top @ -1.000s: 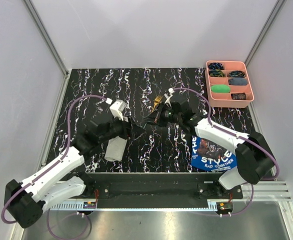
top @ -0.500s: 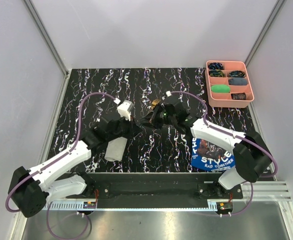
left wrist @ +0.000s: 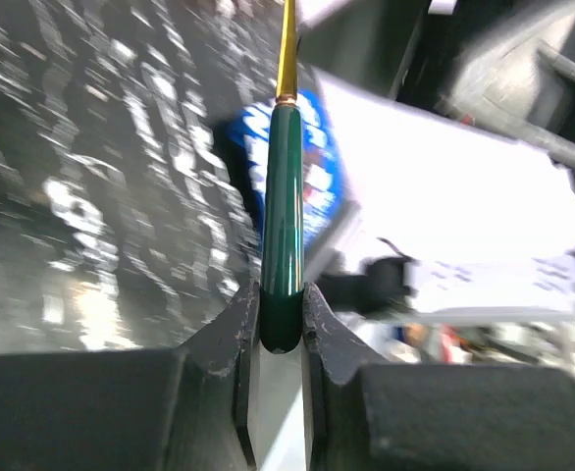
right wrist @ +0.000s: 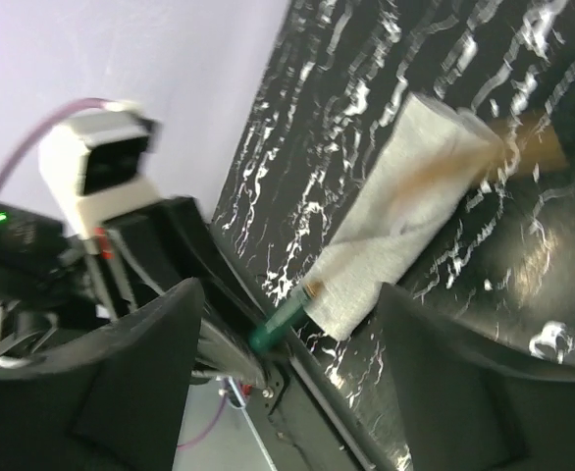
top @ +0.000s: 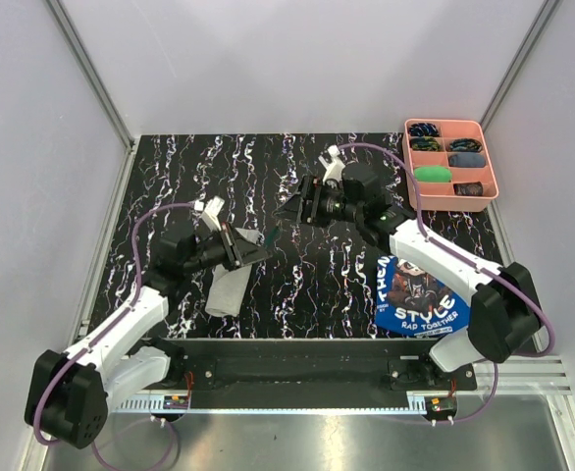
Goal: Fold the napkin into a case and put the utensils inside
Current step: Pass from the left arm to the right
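Note:
My left gripper (top: 251,252) (left wrist: 280,296) is shut on the end of the green fork handle (top: 267,238) (left wrist: 285,196). The fork's gold neck points away from the jaws, and its tines run out of the left wrist view. The light grey napkin (top: 229,289) (right wrist: 405,201) lies folded into a narrow case on the table, just below that gripper. My right gripper (top: 290,211) (right wrist: 286,304) stands open and empty, to the right of and above the fork. A blurred pinkish-brown shape (right wrist: 535,142) shows at one end of the case. I cannot tell whether it is the knife.
A pink compartment tray (top: 451,125) with small items stands at the back right corner. A blue printed cloth (top: 415,289) lies at the front right under the right arm. White walls close in the black marbled table (top: 189,167).
The right gripper let go of the fork, opened and rose a little. The left gripper closed on the fork handle.

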Tool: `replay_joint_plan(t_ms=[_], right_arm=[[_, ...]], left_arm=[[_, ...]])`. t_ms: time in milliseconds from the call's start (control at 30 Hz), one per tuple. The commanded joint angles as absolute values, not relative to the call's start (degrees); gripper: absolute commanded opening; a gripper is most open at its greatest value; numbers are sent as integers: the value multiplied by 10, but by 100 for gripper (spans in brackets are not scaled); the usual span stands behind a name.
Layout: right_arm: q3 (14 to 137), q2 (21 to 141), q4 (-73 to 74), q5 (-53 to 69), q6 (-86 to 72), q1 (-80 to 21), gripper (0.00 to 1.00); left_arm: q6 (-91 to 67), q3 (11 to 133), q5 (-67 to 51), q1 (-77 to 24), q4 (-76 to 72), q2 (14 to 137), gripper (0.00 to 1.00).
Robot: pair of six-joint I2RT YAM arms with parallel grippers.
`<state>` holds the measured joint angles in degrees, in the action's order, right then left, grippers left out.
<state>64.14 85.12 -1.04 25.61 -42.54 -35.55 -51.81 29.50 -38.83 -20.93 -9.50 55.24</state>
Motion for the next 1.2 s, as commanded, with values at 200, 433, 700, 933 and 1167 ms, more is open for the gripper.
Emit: replay_joint_plan(t_ms=[200, 433, 700, 933, 1167], right_arm=[[668, 839, -85, 302, -426, -346, 59], [614, 803, -141, 286, -469, -346, 59], [565, 752, -155, 232, -493, -345, 61], [587, 803, -216, 262, -529, -344, 52], [575, 827, -301, 279, -569, -344, 44]], left_arm=[[-735, 246, -483, -192, -347, 521, 0], [-833, 205, -483, -178, -482, 548, 0], [-844, 200, -472, -173, -482, 547, 0], [-880, 188, -468, -174, -529, 553, 0], [-918, 170, -461, -173, -583, 564, 0]])
